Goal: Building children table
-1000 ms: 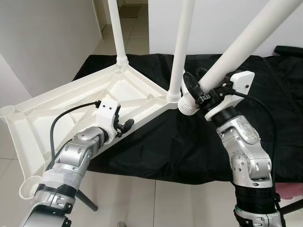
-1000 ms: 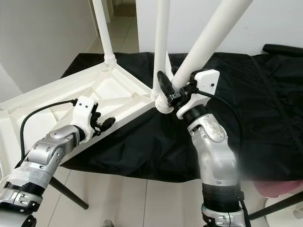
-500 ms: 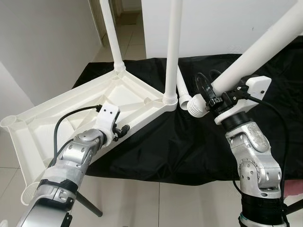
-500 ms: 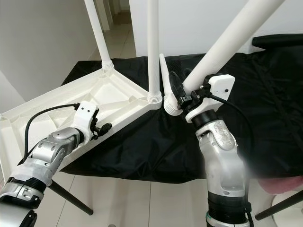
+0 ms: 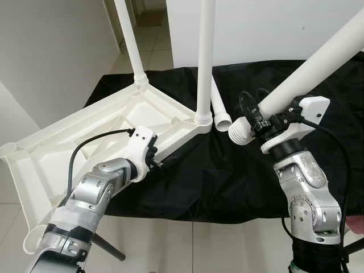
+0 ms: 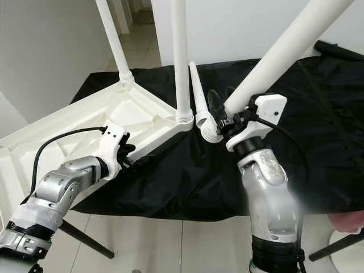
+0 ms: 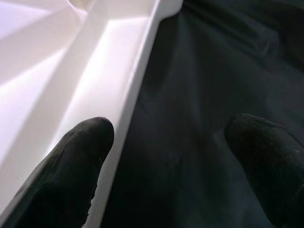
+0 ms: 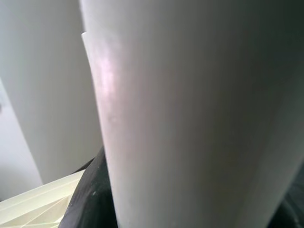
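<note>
The white table top (image 5: 85,131) lies upside down, half on the black cloth, with two white legs (image 5: 205,57) standing up from its far corners. A third leg (image 5: 218,108) lies loose on the cloth beside the near one. My right gripper (image 5: 253,116) is shut on a fourth leg (image 5: 307,71), which slants up to the right with its ribbed end hanging just right of the corner. This leg (image 8: 190,118) looms close in the right wrist view. My left gripper (image 7: 171,142) is open at the top's near rim (image 7: 137,90), one finger (image 7: 80,161) over the white plastic, the other over the cloth.
The black cloth (image 5: 227,176) covers a low stand; its front edge runs below both grippers. The table top overhangs the cloth to the left above the tiled floor (image 5: 11,199). White walls stand on the left and behind, with a doorway at the back.
My right gripper has carried the held leg a little right, away from the corner. My left gripper has slid slightly along the near rim. The camera has shifted too.
</note>
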### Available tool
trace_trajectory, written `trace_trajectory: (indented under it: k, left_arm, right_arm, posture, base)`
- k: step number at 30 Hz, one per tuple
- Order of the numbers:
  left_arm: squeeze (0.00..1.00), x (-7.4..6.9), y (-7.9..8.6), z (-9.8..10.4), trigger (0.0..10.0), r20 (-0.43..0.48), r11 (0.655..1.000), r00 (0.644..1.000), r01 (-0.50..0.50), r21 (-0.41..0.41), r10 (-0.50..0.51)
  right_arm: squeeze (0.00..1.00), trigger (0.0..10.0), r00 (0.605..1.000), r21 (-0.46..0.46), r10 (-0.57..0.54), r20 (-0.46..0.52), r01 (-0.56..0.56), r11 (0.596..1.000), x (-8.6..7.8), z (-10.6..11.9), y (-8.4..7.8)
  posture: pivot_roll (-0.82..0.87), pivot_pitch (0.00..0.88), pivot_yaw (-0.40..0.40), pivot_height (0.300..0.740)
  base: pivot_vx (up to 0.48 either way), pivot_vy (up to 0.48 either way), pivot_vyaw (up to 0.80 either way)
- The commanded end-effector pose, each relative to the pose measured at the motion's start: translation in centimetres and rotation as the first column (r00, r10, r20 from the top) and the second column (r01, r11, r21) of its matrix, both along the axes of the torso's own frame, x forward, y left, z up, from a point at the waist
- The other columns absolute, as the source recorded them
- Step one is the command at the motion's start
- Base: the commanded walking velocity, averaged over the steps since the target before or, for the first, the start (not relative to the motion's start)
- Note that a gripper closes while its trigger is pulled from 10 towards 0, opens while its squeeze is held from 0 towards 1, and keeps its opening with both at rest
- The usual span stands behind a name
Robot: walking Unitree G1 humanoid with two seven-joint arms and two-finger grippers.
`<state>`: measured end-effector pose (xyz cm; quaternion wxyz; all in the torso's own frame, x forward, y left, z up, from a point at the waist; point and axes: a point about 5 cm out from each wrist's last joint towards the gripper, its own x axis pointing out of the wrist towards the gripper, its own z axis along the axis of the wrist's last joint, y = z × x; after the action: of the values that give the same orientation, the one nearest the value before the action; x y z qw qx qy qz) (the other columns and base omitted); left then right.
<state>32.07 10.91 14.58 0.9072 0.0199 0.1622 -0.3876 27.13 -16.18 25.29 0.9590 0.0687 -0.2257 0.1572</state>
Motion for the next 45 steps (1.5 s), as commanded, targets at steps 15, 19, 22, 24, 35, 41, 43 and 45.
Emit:
trace_trajectory:
  k: [15,19,22,24,35,41,43,45]
  left_arm:
    - [0.00,2.5,2.8,-0.6,10.0,0.002,0.958,0.961,-0.276,0.080,0.277]
    - [0.00,2.3,3.1,-1.1,10.0,-0.013,0.950,0.958,-0.281,0.135,0.285]
    - [0.00,2.3,3.2,-1.7,10.0,0.002,0.938,0.957,-0.286,0.196,0.291]
    - [0.00,2.2,3.1,-1.8,8.8,0.004,0.934,0.955,-0.291,0.207,0.297]
    - [0.00,1.4,3.3,-2.7,1.6,-0.031,0.923,0.964,-0.244,0.297,0.265]
    - [0.00,1.6,3.9,-2.7,5.3,-0.027,0.906,0.954,-0.275,0.320,0.299]
    - [0.00,1.6,4.0,-2.8,3.5,-0.027,0.901,0.950,-0.285,0.326,0.311]
    - [0.00,1.8,4.1,-2.7,0.0,-0.019,0.895,0.943,-0.308,0.322,0.332]
  right_arm:
    - [0.00,10.0,1.000,0.004,0.012,0.018,-0.012,1.000,-0.2,0.5,0.5]
    - [0.00,10.0,1.000,0.000,0.009,0.016,-0.009,1.000,-0.3,0.5,0.4]
    - [0.00,10.0,1.000,-0.001,0.011,0.018,-0.011,1.000,-0.2,0.6,0.4]
    - [0.00,10.0,1.000,-0.001,0.011,0.018,-0.011,1.000,-0.2,0.6,0.4]
    - [0.00,10.0,1.000,-0.009,0.017,0.019,-0.016,1.000,0.0,0.6,0.4]
    - [0.00,10.0,1.000,-0.010,0.012,0.020,-0.012,1.000,0.2,0.6,0.3]
    - [0.00,10.0,1.000,-0.009,0.013,0.020,-0.013,1.000,0.2,0.6,0.4]
    - [0.00,10.0,1.000,-0.008,0.013,0.020,-0.013,1.000,0.3,0.6,0.4]
  posture:
    - [-0.06,0.053,0.157,0.740]
    - [-0.06,0.054,0.154,0.740]
    - [-0.06,0.053,0.154,0.740]
    - [-0.06,0.051,0.154,0.740]
    - [-0.06,0.044,0.150,0.740]
    - [-0.05,0.042,0.151,0.740]
    - [-0.05,0.043,0.150,0.740]
    - [-0.05,0.042,0.151,0.740]
  base:
    - [0.000,0.000,0.00]
    - [0.000,0.000,0.00]
    - [0.000,0.000,0.00]
    - [0.000,0.000,0.00]
    - [0.000,0.000,0.00]
    - [0.000,0.000,0.00]
    - [0.000,0.000,0.00]
    - [0.000,0.000,0.00]
